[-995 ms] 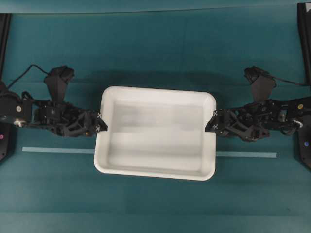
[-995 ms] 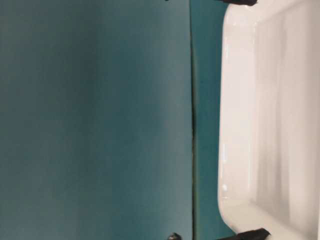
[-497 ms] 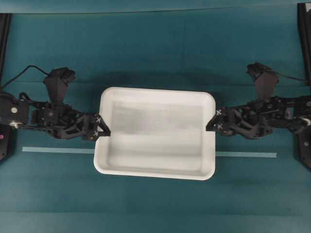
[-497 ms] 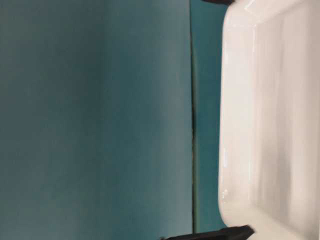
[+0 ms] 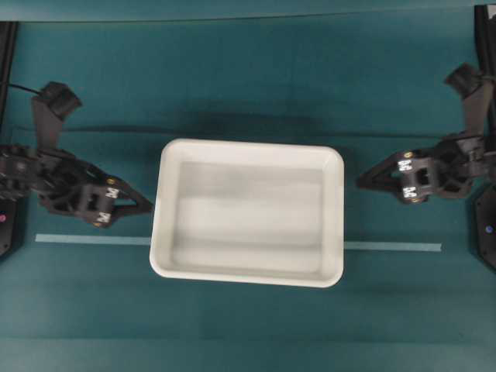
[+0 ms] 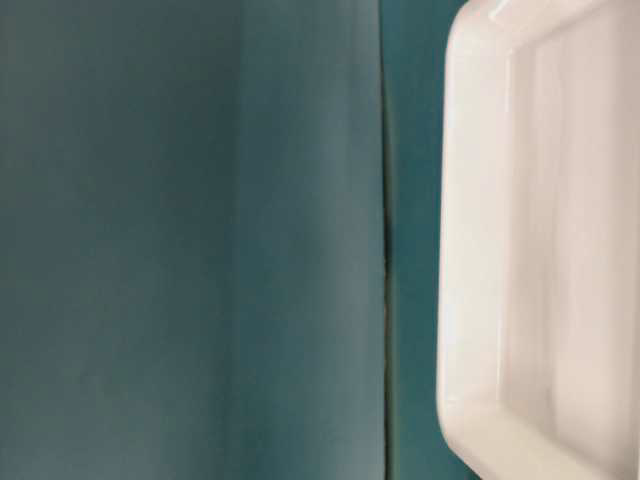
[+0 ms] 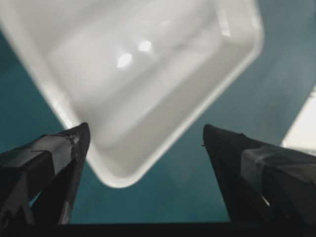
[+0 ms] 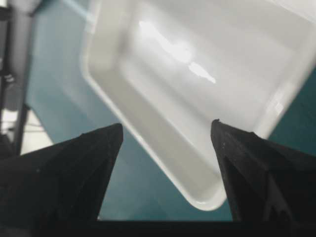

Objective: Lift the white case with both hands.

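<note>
The white case [image 5: 246, 212] lies flat on the teal table, and nothing touches it. My left gripper [image 5: 147, 208] hangs just off its left short side. In the left wrist view this gripper [image 7: 145, 127] is open, with a large part of the case [image 7: 148, 84] ahead of it. A wider gap separates my right gripper [image 5: 361, 182] from the right short side. Seen from the right wrist, that gripper [image 8: 167, 124] is also open, and the case [image 8: 197, 74] lies beyond its tips. The table-level view shows only the case [image 6: 540, 240].
A pale blue tape strip [image 5: 93, 239] runs across the table and passes under the case, coming out at the right [image 5: 391, 247]. Black arm bases stand at the left [image 5: 6, 225] and right [image 5: 487, 232] edges. A dark seam [image 6: 385, 240] lies beside the case.
Both grippers have left the case's short rims and drawn back outward. The left jaws have spread wider. The case stays on the table.
</note>
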Robot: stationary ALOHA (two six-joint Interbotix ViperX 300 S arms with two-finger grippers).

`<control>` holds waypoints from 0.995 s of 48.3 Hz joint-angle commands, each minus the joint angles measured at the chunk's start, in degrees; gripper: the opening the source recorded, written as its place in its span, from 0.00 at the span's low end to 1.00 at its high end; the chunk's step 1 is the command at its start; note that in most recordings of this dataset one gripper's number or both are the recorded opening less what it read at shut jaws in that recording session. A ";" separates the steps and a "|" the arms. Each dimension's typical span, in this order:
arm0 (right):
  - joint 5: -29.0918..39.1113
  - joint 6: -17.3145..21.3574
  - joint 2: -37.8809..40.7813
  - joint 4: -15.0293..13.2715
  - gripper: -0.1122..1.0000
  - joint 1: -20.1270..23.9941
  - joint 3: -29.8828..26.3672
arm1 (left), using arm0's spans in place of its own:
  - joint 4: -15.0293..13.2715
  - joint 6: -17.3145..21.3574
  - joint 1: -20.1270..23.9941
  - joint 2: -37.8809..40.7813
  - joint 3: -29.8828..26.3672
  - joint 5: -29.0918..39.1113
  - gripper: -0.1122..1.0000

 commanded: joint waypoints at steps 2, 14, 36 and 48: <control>-0.44 -3.78 -1.49 -0.62 0.81 0.35 -1.58 | 0.26 4.83 -0.26 -2.55 -0.97 0.00 0.97; -5.10 -15.82 -4.57 -2.64 0.81 3.43 -2.72 | 0.26 18.28 -2.46 -5.63 -1.32 -0.35 0.97; -7.03 -35.77 -12.66 -4.31 0.81 7.12 -4.39 | 0.26 25.58 -2.64 -12.39 -2.37 -1.41 0.95; -6.33 -37.97 -18.72 -4.31 0.81 7.21 -5.27 | 0.26 36.04 -2.64 -19.95 -2.37 -2.46 0.92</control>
